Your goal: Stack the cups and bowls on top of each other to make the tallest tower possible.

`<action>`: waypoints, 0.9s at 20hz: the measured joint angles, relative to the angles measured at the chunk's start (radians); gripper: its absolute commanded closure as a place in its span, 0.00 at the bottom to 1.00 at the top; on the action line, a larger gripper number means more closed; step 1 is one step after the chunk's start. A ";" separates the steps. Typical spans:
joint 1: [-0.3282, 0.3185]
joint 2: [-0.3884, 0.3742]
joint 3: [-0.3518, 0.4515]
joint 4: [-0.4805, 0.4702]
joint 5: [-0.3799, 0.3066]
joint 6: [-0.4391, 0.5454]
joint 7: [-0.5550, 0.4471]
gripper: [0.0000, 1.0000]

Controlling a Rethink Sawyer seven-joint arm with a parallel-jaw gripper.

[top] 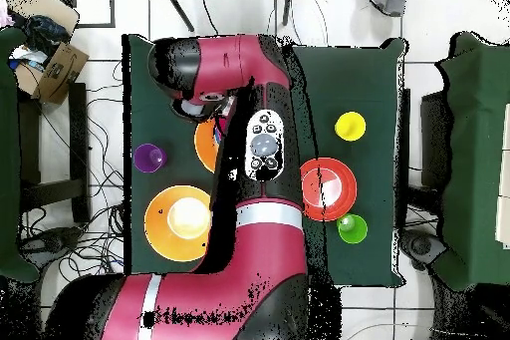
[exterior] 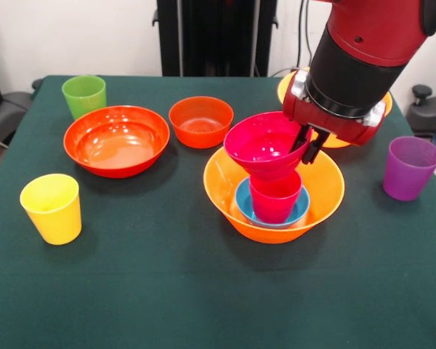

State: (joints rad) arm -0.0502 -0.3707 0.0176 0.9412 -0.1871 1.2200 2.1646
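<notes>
A large orange bowl (exterior: 327, 190) holds a small blue bowl (exterior: 245, 203) with the crimson-pink cup (exterior: 275, 201) standing in it; this is the tower. My gripper (exterior: 307, 144) is shut on the right rim of the magenta bowl (exterior: 263, 143) and holds it tilted just over the cup's mouth. The green cup (exterior: 84, 95), yellow cup (exterior: 52, 207) and purple cup (exterior: 410, 167) stand apart on the table. In the overhead view the arm hides the gripper and most of the tower bowl (top: 206, 144).
A wide shallow red-orange bowl (exterior: 116, 139) and a small red-orange bowl (exterior: 200, 121) sit at the left centre. A second large orange bowl (top: 178, 221) lies behind the arm, near the robot's base. The table is covered in green cloth (exterior: 203, 291).
</notes>
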 measured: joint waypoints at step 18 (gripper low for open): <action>0.001 0.001 0.010 0.000 -0.008 0.000 0.000 1.00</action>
State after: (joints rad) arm -0.0492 -0.3692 0.0276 0.9410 -0.1956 1.2202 2.1646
